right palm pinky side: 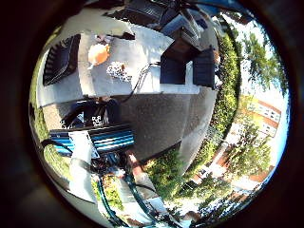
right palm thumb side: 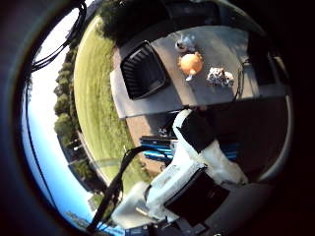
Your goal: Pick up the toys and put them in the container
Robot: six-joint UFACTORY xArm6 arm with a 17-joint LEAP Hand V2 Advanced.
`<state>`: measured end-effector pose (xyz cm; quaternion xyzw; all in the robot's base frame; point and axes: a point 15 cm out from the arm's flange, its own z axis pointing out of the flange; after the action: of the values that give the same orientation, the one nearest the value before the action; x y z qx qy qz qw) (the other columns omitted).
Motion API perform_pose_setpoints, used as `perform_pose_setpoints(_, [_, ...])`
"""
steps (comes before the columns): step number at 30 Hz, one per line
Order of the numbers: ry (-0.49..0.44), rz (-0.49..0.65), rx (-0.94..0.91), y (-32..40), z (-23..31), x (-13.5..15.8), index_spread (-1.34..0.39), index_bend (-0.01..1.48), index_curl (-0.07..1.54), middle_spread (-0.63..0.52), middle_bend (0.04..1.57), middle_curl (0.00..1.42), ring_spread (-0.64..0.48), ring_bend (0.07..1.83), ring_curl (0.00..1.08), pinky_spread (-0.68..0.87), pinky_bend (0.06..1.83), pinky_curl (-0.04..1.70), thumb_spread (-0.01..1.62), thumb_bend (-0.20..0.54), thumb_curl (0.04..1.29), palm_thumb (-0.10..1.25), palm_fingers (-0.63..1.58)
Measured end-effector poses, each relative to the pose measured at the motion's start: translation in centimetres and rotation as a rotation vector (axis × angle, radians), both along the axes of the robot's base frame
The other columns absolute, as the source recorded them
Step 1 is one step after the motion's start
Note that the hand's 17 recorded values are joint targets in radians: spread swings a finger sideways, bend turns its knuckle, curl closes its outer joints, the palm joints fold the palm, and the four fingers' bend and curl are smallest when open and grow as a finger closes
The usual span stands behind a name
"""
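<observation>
1. The table (right palm thumb side: 206,98) is a long grey slab standing outdoors, with a lawn (right palm thumb side: 96,88) running along one side and paving beside it; it sits well away from the palm, so everything on it looks small.
2. The hand (right palm thumb side: 197,167) fills the near part of the thumb side view with white and black parts, one finger (right palm thumb side: 194,130) reaching out toward the table. It is well clear of the table and touches none of the toys. It holds nothing I can see, but I cannot tell whether the fingers are spread or curled.
3. The container (right palm thumb side: 142,71) is a dark, slatted basket lying at one end of the table, the end nearest the lawn. I can see nothing inside it.
4. A dark open box and a dark ribbed bin stand at the other end of the table, toward the hedge (right palm pinky side: 228,90).
5. The orange toy (right palm thumb side: 190,64), round and bright, rests on the table near the container but apart from it.
6. The spotted toy (right palm thumb side: 220,76), black and white, lies on the table just beyond the orange one, farther from the container.
7. A small white toy (right palm thumb side: 184,43) sits close to the orange one, toward the table's other edge, also outside the container.
</observation>
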<state>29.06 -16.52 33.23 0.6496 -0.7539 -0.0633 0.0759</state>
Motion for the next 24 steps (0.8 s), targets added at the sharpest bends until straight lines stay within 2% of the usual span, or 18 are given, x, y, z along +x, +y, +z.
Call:
perform_pose_setpoints(3, [0.003,-0.010,0.002,-2.0,-1.1,0.3,-0.11,0.17,0.35,0.04,0.18,0.35,0.27,0.40,0.29,0.49,0.80,0.02,1.26,-0.016,0.31,0.53,0.21])
perform_pose_setpoints(9, [-0.023,-0.019,-0.009,-7.0,-6.1,3.5,-0.09,0.16,0.33,0.02,0.23,0.37,0.28,0.42,0.30,0.49,0.76,0.01,1.24,-0.018,0.32,0.55,0.29])
perform_pose_setpoints(15, [0.004,-0.005,-0.006,-11.4,-15.5,6.2,-0.07,0.15,0.31,0.01,0.23,0.38,0.28,0.45,0.31,0.48,0.74,0.01,1.19,-0.031,0.32,0.53,0.29])
perform_pose_setpoints(24, [0.027,0.039,0.021,-13.3,-30.5,9.3,-0.02,0.13,0.27,0.10,0.19,0.37,0.29,0.45,0.32,0.48,0.78,0.04,1.12,-0.035,0.31,0.47,0.15])
